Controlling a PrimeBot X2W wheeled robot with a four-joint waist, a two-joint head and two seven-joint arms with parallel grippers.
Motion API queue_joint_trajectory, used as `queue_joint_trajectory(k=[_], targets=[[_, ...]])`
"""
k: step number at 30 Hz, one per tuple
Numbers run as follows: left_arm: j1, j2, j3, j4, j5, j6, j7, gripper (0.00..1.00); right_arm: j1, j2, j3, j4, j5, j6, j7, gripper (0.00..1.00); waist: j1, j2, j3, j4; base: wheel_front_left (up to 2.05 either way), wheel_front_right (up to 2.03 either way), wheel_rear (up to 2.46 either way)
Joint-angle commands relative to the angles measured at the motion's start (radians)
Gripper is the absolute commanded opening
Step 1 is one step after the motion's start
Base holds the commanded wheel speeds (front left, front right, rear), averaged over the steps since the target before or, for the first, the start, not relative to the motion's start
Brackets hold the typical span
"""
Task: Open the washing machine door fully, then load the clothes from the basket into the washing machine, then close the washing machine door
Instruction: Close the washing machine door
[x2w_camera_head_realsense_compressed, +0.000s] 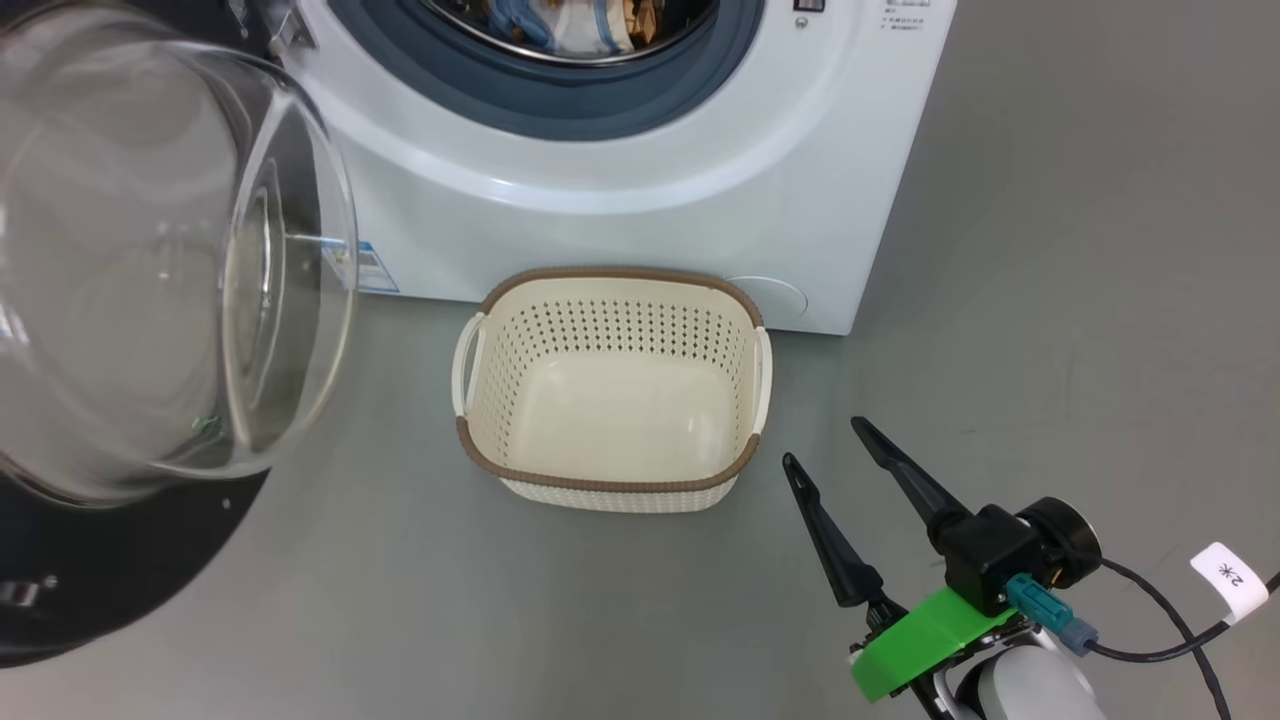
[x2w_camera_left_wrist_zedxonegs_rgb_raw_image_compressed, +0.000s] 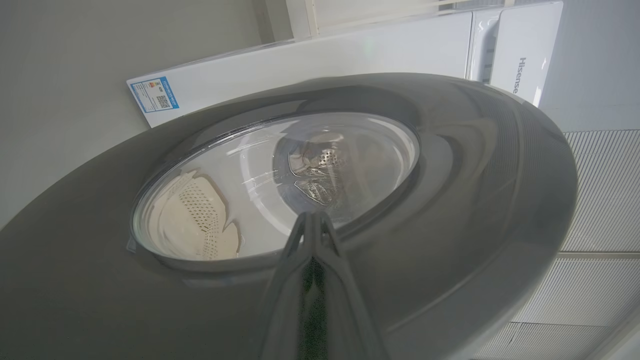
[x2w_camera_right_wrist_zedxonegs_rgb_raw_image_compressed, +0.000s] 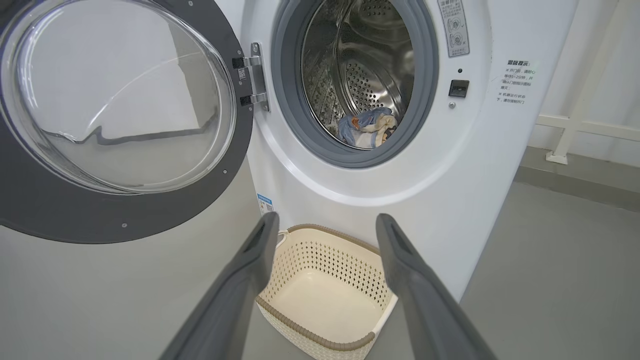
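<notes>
The washing machine (x2w_camera_head_realsense_compressed: 650, 230) stands with its door (x2w_camera_head_realsense_compressed: 100, 580) swung wide to the left, the glass bowl bulging toward the head camera. The clothes (x2w_camera_right_wrist_zedxonegs_rgb_raw_image_compressed: 367, 127), blue and cream with some orange, lie inside the steel drum. On the floor in front sits the basket (x2w_camera_head_realsense_compressed: 620, 272), nothing in it. My right gripper (x2w_camera_head_realsense_compressed: 824, 441) hovers open to the basket's right, fingers (x2w_camera_right_wrist_zedxonegs_rgb_raw_image_compressed: 250, 270) pointing at the machine. My left gripper (x2w_camera_left_wrist_zedxonegs_rgb_raw_image_compressed: 312, 216) is shut, its tips at the door's glossy outer face (x2w_camera_left_wrist_zedxonegs_rgb_raw_image_compressed: 475, 175) by the glass edge.
Grey floor (x2w_camera_head_realsense_compressed: 1050, 300) spreads to the right of the machine. A cable with a white tag (x2w_camera_head_realsense_compressed: 1228, 578) trails from my right wrist. A white rail (x2w_camera_right_wrist_zedxonegs_rgb_raw_image_compressed: 585, 100) runs along the wall right of the machine. The blue energy label (x2w_camera_head_realsense_compressed: 375, 268) sits low on the machine's front.
</notes>
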Motion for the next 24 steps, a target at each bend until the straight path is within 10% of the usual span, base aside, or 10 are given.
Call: queue_joint_trajectory(k=[1,24], targets=[[0.032,0.034,0.004,-0.048,-0.013,-0.007,0.028,0.0,0.012,0.013,0.024,-0.021,0.004,0.003,-0.005,1.0,0.0,0.0,-0.009,-0.004,0.0,0.0,0.0],[0.211,-0.287,-0.037,-0.521,-0.109,0.087,0.158,0.0,0.023,0.017,0.024,-0.032,0.029,0.003,-0.005,1.0,0.0,0.0,-0.038,-0.03,0.0,0.0,0.0]])
